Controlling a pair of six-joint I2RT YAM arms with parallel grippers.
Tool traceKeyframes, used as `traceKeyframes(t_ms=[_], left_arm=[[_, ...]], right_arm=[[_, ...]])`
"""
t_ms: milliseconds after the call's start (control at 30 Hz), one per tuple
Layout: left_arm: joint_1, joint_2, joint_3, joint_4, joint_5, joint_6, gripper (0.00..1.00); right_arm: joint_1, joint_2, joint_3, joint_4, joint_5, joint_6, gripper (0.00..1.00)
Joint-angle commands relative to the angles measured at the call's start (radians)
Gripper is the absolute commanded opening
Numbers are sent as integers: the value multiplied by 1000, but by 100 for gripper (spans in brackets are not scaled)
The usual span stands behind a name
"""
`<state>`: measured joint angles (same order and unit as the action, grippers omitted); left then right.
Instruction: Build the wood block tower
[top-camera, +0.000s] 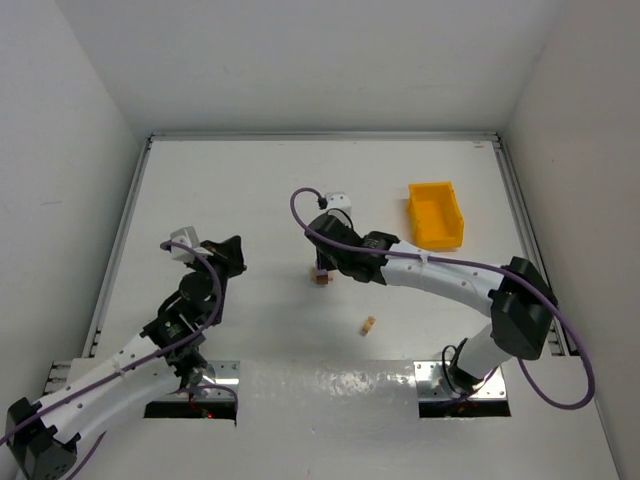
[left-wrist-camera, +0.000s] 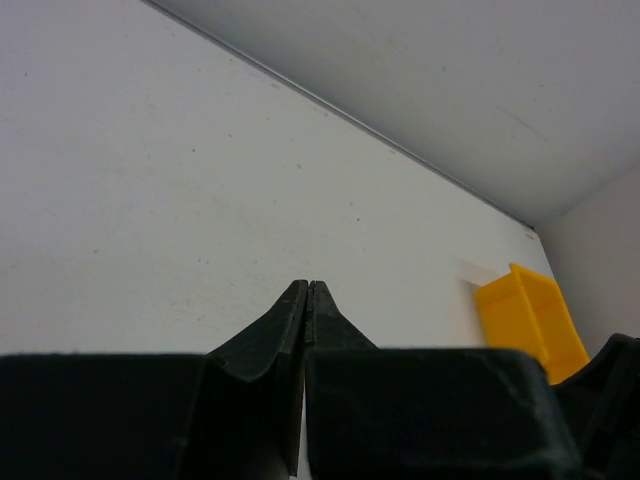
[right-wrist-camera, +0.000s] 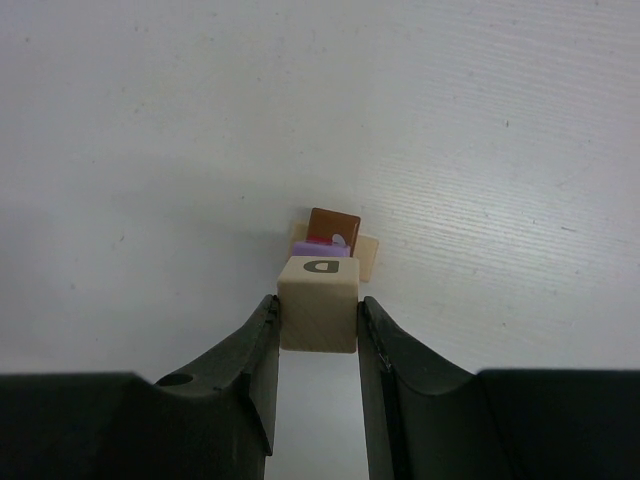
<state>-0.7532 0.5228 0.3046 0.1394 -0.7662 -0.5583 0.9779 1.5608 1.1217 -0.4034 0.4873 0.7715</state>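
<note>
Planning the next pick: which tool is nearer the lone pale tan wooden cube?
Right. The right tool, shut on a pale lettered wooden cube, is beyond-left of the lone tan cube; the left tool, shut, sits farther left.

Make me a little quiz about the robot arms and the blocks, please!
1. True or false: the left gripper is holding a block.
2. Pick one: what colour is the D block held by the right gripper? A purple, B pale tan, C dark brown.
3. Fill the gap: the bin is coloured ____.

Key
1. False. Its fingers are shut with nothing between them.
2. B.
3. Yellow.
</note>
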Motion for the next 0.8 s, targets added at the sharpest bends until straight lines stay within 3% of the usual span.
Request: traceKeyframes(t_ms=[0,767], left_arm=[[-12,16,4,22,2,-6,0],[-12,37,10,14,5,-18,0]], right_arm=[[7,36,58,-31,68,60,28],[7,100,86,-28,34,101,27]])
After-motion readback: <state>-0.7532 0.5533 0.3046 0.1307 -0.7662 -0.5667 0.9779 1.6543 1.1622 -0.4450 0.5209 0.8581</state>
